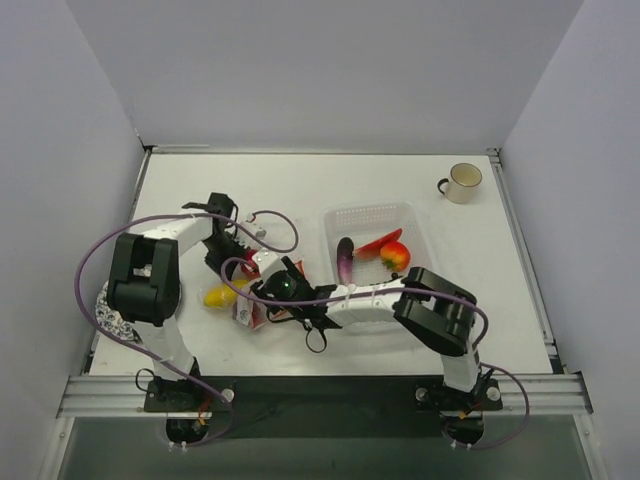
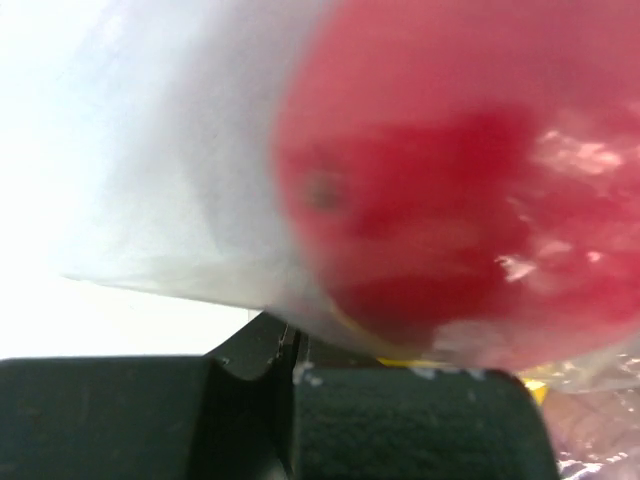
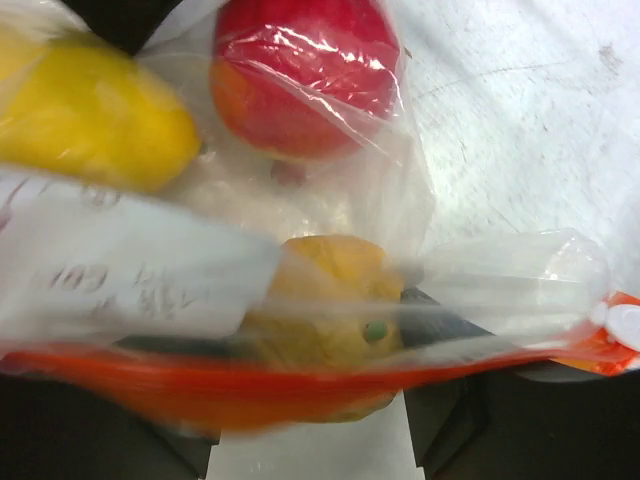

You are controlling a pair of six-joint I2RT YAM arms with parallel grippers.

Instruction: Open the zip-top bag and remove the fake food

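Note:
The zip-top bag (image 1: 247, 312) lies left of centre between both grippers. My left gripper (image 1: 232, 248) is shut on its clear film, with the jaws pressed together in the left wrist view (image 2: 292, 345) just under a red round fruit (image 2: 470, 170) inside the bag. My right gripper (image 1: 262, 292) reaches in at the bag's mouth. In the right wrist view it (image 3: 300, 335) is shut on a yellow lemon-like fruit (image 3: 320, 290), with the orange-red zip strip (image 3: 200, 385) stretched across in front. Another yellow fruit (image 3: 90, 110) and a red-orange fruit (image 3: 300, 70) lie deeper in the bag.
A white mesh basket (image 1: 415, 222) stands right of centre and holds a purple eggplant (image 1: 345, 262), a red chili (image 1: 378, 244) and a red-orange fruit (image 1: 396, 258). A cream mug (image 1: 462, 182) stands at the back right. A patterned object (image 1: 108, 310) lies at the table's left edge.

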